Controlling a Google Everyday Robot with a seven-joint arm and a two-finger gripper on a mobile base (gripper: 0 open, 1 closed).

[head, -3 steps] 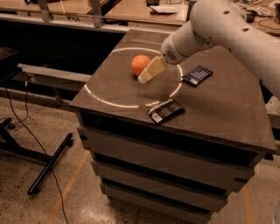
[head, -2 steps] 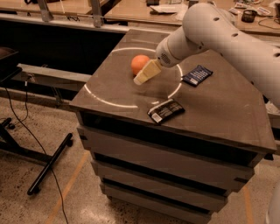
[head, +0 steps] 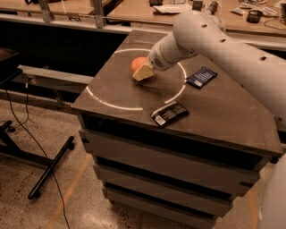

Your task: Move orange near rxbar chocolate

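Observation:
The orange (head: pixel 137 64) sits on the brown table top (head: pixel 210 107), inside the pale ring at its back left. My gripper (head: pixel 144 72), with pale yellowish fingers, reaches in from the right and lies right against the orange's front right side, partly covering it. The rxbar chocolate (head: pixel 169 113), a black wrapped bar with a white end, lies near the table's front edge, well apart from the orange.
A dark blue wrapped bar (head: pixel 201 77) lies at the table's right, under my white arm (head: pixel 214 40). A wooden bench (head: pixel 170 11) with small items runs behind. A black stand base and cables (head: pixel 40 165) lie on the floor at left.
My arm has swung left and closer over the table; the gripper has closed in on the orange, now overlapping its right side. The orange has shifted slightly left; both bars have not moved.

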